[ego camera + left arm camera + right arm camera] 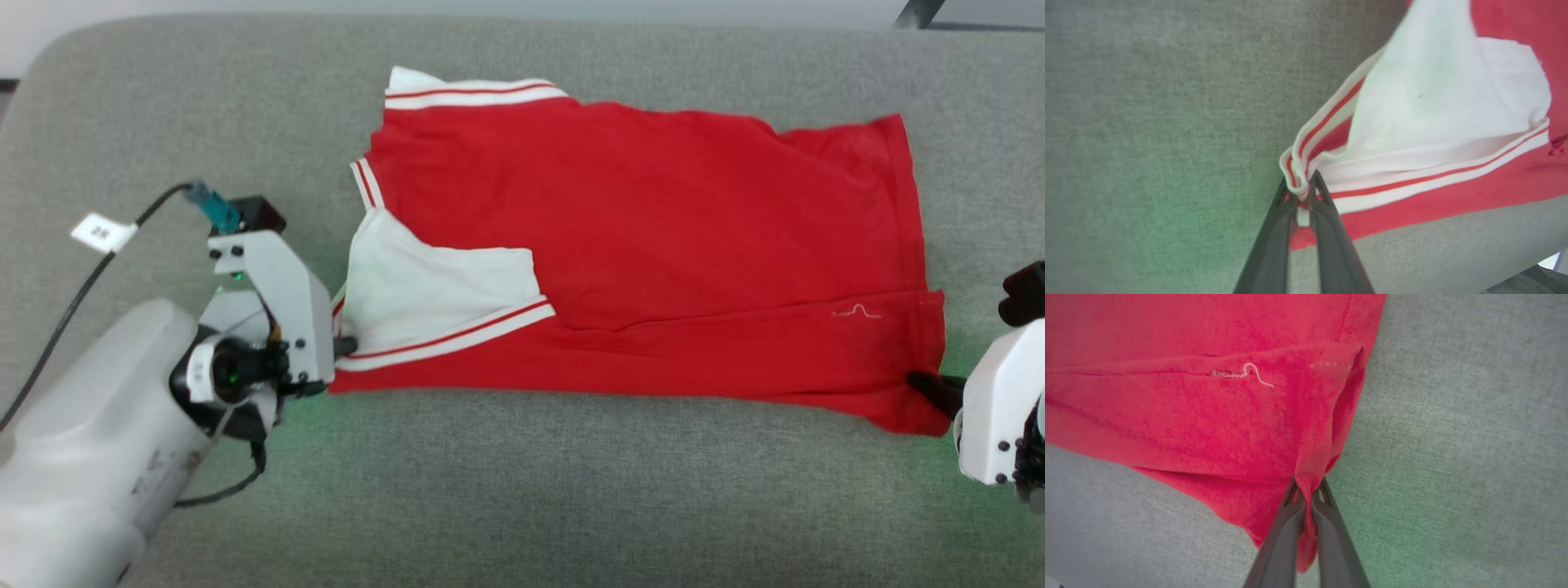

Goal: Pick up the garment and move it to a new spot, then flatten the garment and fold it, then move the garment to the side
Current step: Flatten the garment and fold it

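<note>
The red shirt (653,245) lies folded lengthwise on a grey fabric-covered surface (522,506), its long axis running from 9 o'clock to 3 o'clock across the middle of the head view. Its collar end points to 9 o'clock and its hem to 3 o'clock. A white sleeve (424,286) with red-and-white striped trim (457,335) lies folded over the red body near the collar end.

The left gripper (347,345) sits at the shirt's 8 o'clock corner. In the left wrist view its two dark fingers are pressed narrowly together on a bunched loop of the striped trim, with the white sleeve fanning away toward 1 o'clock.

The right gripper (927,382) meets the shirt's 4 o'clock corner. In the right wrist view its fingers are pinched together on a fold of the red hem, and the cloth spreads from there toward 10 o'clock. A loose white thread (1257,375) curls on the red fabric at 11 o'clock from the fingertips.
</note>
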Controlling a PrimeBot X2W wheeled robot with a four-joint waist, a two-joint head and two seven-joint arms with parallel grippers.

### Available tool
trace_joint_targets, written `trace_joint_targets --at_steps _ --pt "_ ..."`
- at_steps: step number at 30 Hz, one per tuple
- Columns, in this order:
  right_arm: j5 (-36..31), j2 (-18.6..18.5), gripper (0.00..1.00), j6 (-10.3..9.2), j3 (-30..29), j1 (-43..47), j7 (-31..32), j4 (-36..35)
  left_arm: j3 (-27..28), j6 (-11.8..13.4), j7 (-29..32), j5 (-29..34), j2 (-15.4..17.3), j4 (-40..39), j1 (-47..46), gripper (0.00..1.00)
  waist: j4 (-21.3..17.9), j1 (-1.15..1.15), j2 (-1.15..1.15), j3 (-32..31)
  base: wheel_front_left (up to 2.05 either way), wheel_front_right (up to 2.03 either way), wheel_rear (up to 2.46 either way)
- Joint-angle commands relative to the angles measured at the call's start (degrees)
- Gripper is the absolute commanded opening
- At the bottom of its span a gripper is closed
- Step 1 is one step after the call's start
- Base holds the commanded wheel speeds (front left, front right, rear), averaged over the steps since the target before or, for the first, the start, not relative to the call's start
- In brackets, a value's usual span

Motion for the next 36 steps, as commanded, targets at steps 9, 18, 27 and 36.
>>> trace_joint_targets --at_steps 9,18,27,36 --pt "2.2 -1.9 0.00 -0.07 -2.5 6.7 1.9 -6.0 -0.3 3.4 1.5 -0.2 6.0 -8.1 5.5 0.00 0.5 0.00 0.00 -4.0 0.00 0.00 0.00" --pt "2.7 -1.2 0.00 -0.07 -5.7 14.2 3.2 -11.0 0.1 9.4 1.4 -1.1 12.3 -22.1 12.9 0.00 0.3 0.00 0.00 -5.1 0.00 0.00 0.00" --pt "1.9 1.1 0.00 -0.07 -6.1 17.9 2.4 -12.3 -0.2 12.7 -0.6 -2.3 14.2 -29.5 19.7 0.02 -0.3 0.00 0.00 -4.5 0.00 0.00 0.00" --pt "2.3 0.9 1.00 -0.07 -3.9 16.9 2.1 -12.2 0.2 12.1 -2.6 -1.8 13.2 -28.8 19.8 1.00 -0.9 0.00 0.00 -5.3 0.00 0.00 0.00"
